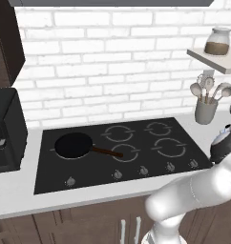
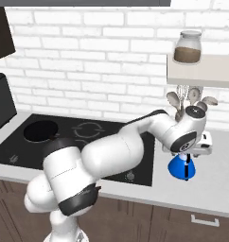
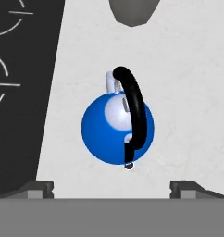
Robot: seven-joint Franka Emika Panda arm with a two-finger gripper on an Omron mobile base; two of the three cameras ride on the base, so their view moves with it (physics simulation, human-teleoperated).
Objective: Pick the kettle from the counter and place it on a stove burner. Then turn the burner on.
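Note:
The bright-blue kettle (image 3: 115, 132) stands upright on the pale counter (image 3: 188, 92), just right of the black cooktop (image 3: 21, 115); its dark arched handle (image 3: 134, 111) runs over the top. My gripper (image 3: 111, 187) hovers straight above it, open, fingertips (image 3: 40, 187) wide apart and touching nothing. From the right base camera the kettle (image 2: 180, 168) sits under the gripper (image 2: 194, 150). Five ringed stove burners are drawn in the glass; the back-right burner (image 1: 159, 127) and front-right burner (image 1: 170, 147) are bare.
A black frying pan (image 1: 73, 145) sits on the cooktop's left, its handle reaching over the front-left burner (image 1: 125, 153). Knobs (image 1: 143, 170) line the front edge. A grey utensil cup (image 1: 205, 110) stands behind the kettle, under a shelf with a jar (image 1: 217, 42). A dark appliance (image 1: 5, 128) stands far left.

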